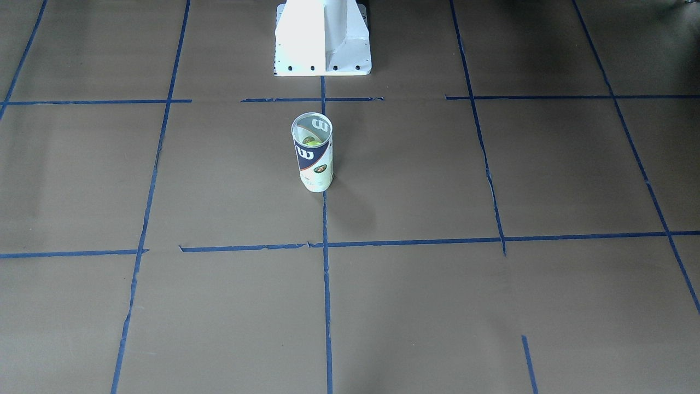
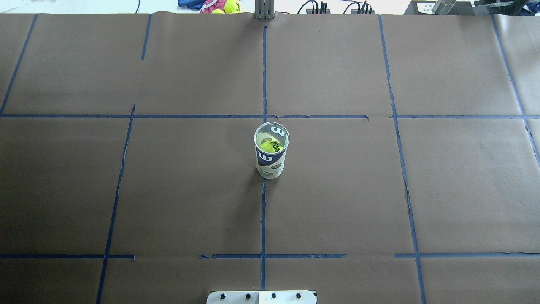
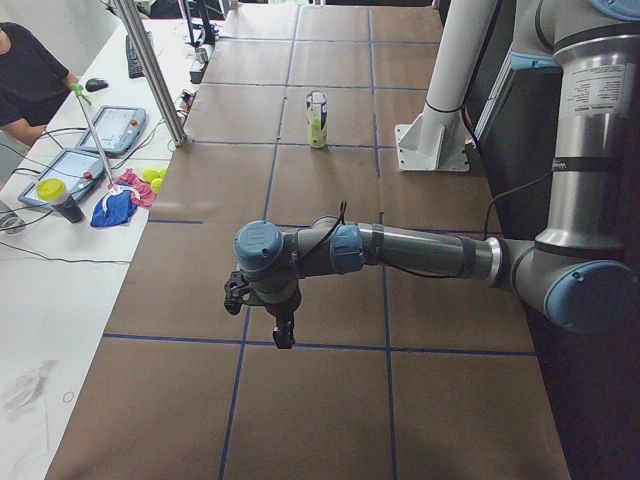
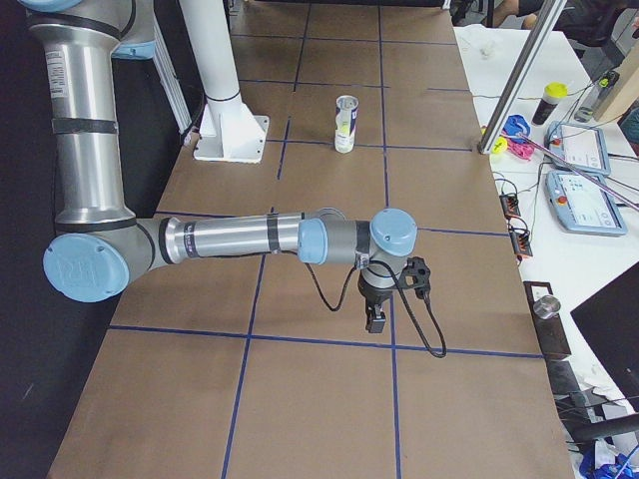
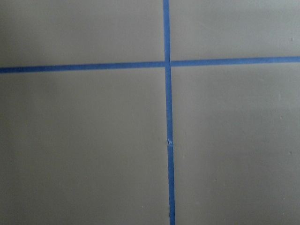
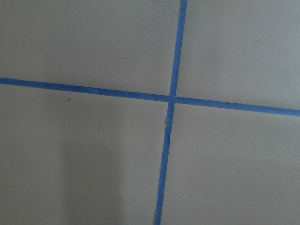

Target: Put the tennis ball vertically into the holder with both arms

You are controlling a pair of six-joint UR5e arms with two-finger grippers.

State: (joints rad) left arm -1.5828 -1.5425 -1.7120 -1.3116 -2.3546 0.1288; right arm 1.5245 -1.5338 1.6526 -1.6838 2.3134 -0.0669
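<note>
Yellow-green fuzz shows inside the upright holder [image 2: 270, 162], twelve o'clock from my pedestal [image 2: 261, 297]: the tennis ball [image 2: 271, 146] is in, so insertion looks done. My left gripper [image 3: 284, 336] and right gripper [image 4: 376, 320] hang well apart from it; open or clenched, I cannot tell. Next, I judge, only parking clear.

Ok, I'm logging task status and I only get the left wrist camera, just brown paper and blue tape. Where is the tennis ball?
Observer: The tennis ball sits inside the holder, which stands upright on the centre tape line.
Operator: Is either tool near it?
Observer: No. The left tool hangs above one end of the table and the right tool above the other, both well away from the holder.
Operator: Open or shut?
Observer: Only the side views show them, so I cannot tell.
</note>
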